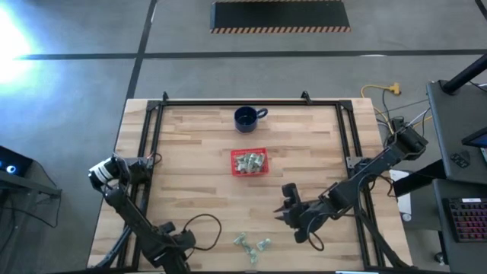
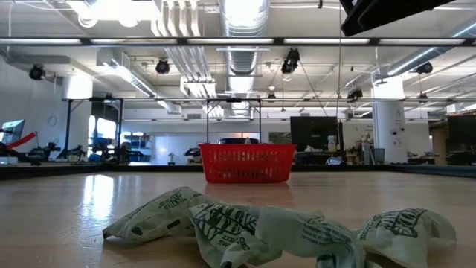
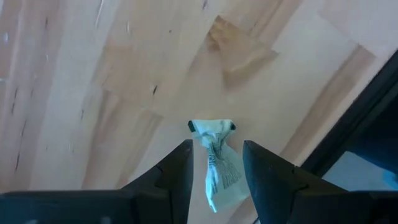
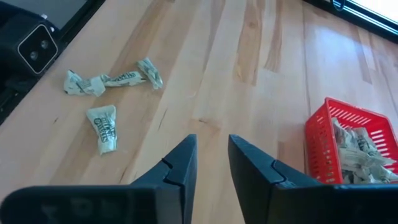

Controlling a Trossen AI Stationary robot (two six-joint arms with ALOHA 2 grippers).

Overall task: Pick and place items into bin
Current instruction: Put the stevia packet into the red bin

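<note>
The red bin (image 1: 249, 161) sits mid-table with several pale green wrappers (image 1: 249, 162) inside; it also shows in the low view (image 2: 247, 164) and the right wrist view (image 4: 323, 146). A few loose wrappers (image 1: 252, 244) lie near the table's near edge (image 2: 223, 223) (image 4: 106, 84). My left gripper (image 1: 176, 245) (image 3: 216, 163) is open at the near-left of the table. Its fingers stand on either side of one wrapper (image 3: 217, 165) lying on the wood, with a gap showing on each side. My right gripper (image 1: 286, 204) (image 4: 212, 163) hovers between the bin and the loose wrappers, open by a narrow gap and empty.
A dark blue mug (image 1: 245, 117) stands beyond the bin, toward the far edge. A black metal frame (image 1: 251, 102) runs along the table's far, left and right sides. A cable (image 1: 202, 227) loops beside the left arm. Bare wood lies between the bin and the loose wrappers.
</note>
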